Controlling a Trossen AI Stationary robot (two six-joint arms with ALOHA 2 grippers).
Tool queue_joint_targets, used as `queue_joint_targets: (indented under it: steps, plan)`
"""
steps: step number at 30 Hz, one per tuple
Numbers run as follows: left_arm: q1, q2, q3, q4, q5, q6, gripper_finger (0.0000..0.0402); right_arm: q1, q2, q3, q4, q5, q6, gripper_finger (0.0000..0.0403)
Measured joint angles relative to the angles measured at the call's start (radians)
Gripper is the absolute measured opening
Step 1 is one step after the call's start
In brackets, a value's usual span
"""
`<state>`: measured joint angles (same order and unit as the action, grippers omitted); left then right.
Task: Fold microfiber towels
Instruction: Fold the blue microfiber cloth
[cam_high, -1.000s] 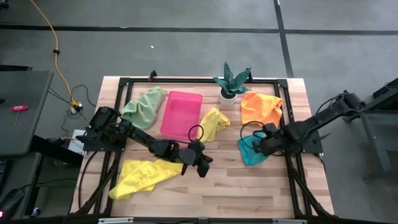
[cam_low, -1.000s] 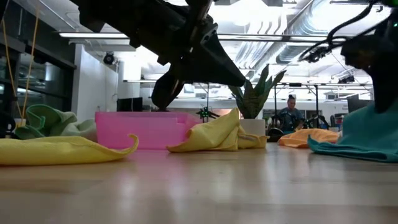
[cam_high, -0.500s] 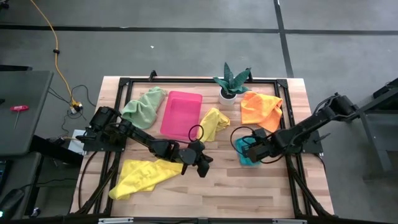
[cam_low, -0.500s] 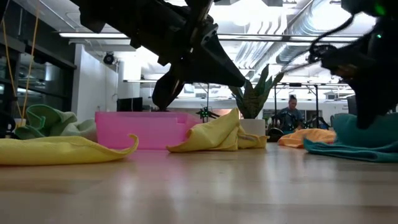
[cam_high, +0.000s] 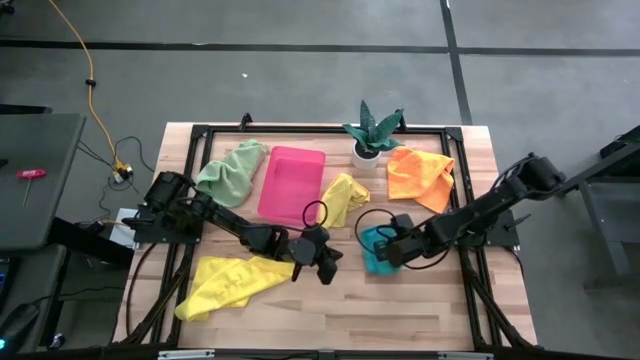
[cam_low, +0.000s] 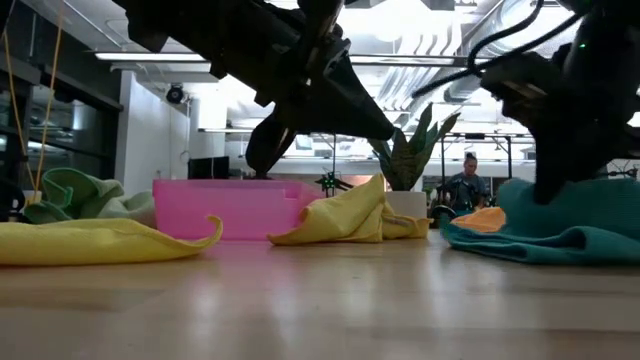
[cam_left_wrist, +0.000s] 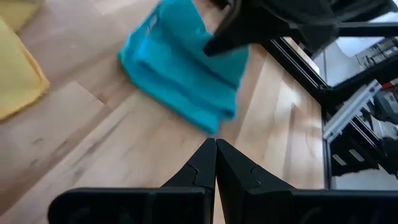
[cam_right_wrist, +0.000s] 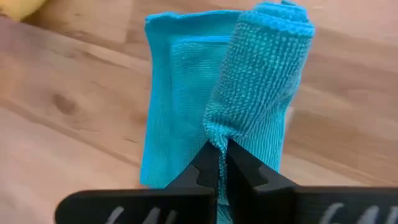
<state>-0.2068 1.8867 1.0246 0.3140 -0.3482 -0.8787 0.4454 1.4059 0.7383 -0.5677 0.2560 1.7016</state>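
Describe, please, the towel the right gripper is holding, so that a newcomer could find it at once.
Start from the pink tray at the wooden table's middle and look to its right, past the small yellow towel. There the right gripper pinches the teal towel, the only blue-green cloth on the table.

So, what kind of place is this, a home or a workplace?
Most likely a robotics lab or workshop in an open office hall. A wooden table carries two robot arms, bare ducts run under the ceiling, and a person sits at a desk far behind.
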Motion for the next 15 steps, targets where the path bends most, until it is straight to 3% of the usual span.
queue_joint_targets:
  steps: [10,15]
  plan:
    - [0.045,0.128,0.01,0.002,0.03,-0.058,0.0,0.0,0.044,0.0,0.124,-0.001,0.0,0.0]
    - [0.049,0.238,0.09,0.045,0.1,-0.05,0.0,0.0,0.044,0.0,0.131,0.002,0.0,0.0]
